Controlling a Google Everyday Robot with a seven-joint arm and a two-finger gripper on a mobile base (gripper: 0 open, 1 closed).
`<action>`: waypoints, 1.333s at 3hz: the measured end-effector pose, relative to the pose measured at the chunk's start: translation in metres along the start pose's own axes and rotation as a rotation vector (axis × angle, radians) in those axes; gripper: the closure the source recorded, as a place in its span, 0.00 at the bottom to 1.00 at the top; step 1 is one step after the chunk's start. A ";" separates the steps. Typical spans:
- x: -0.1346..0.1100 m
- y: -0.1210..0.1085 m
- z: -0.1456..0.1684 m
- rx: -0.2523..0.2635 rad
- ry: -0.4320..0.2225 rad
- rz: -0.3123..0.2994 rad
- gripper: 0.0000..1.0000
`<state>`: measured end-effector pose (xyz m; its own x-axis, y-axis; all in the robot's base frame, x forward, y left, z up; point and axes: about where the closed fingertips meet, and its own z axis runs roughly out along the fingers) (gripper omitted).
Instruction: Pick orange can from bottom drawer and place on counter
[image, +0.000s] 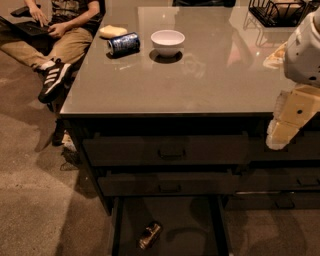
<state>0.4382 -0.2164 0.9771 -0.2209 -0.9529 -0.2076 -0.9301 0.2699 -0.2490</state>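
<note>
The orange can (150, 235) lies on its side on the dark floor of the bottom drawer (185, 225), which is pulled open at the base of the cabinet. The counter (210, 75) is a glossy grey-beige top above two handled drawers that are closed. My gripper (281, 134) hangs at the right edge of the view, in front of the counter's front right edge, higher than the counter top. It is well above and to the right of the can and holds nothing that I can see.
A blue can (123, 43) lies on the counter's far left beside a white bowl (167, 41) and a yellow sponge (112, 31). A wire basket (277, 11) stands at the far right. A seated person (60, 35) is left of the counter, foot near its corner.
</note>
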 end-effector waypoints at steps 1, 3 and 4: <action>0.000 0.000 0.000 0.000 0.000 0.000 0.00; -0.002 0.018 0.044 -0.066 -0.117 0.028 0.00; -0.002 0.018 0.044 -0.066 -0.117 0.029 0.00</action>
<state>0.4351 -0.2034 0.9320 -0.2152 -0.9213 -0.3239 -0.9420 0.2833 -0.1797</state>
